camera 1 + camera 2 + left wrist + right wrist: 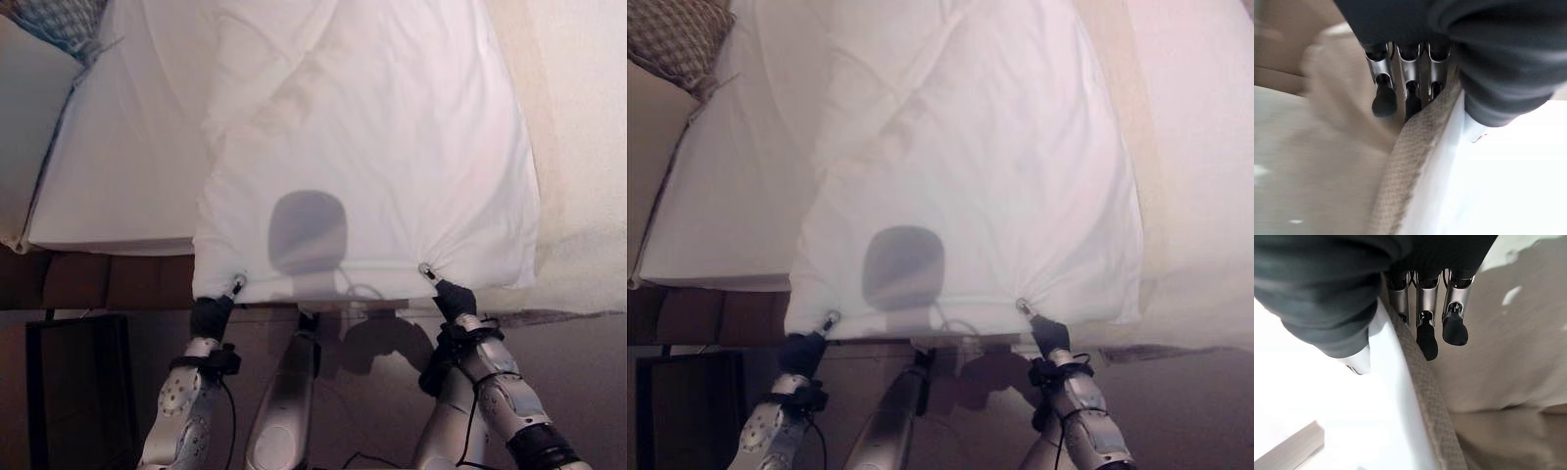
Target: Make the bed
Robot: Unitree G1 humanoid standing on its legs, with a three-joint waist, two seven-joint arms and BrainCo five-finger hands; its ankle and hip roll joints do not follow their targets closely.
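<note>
Both hands grip the near hem of a white duvet (372, 147) at the long side of the bed (118, 176). The left hand (212, 315) pinches the hem's left corner, cloth bunched at the pinch point; the right hand (453, 299) pinches the hem w/ folds fanning from the grip, near the right corner. In the wrist views the fabric edge runs betw. thumb and curled fingers (1385, 100) on the left, and likewise past the right hand's fingers (1427, 340). The duvet lies spread across the mattress, creased diagonally, its near edge overhanging. A patterned pillow (671, 34) sits at the far left corner. No readable labels or writing anywhere on the linen.
</note>
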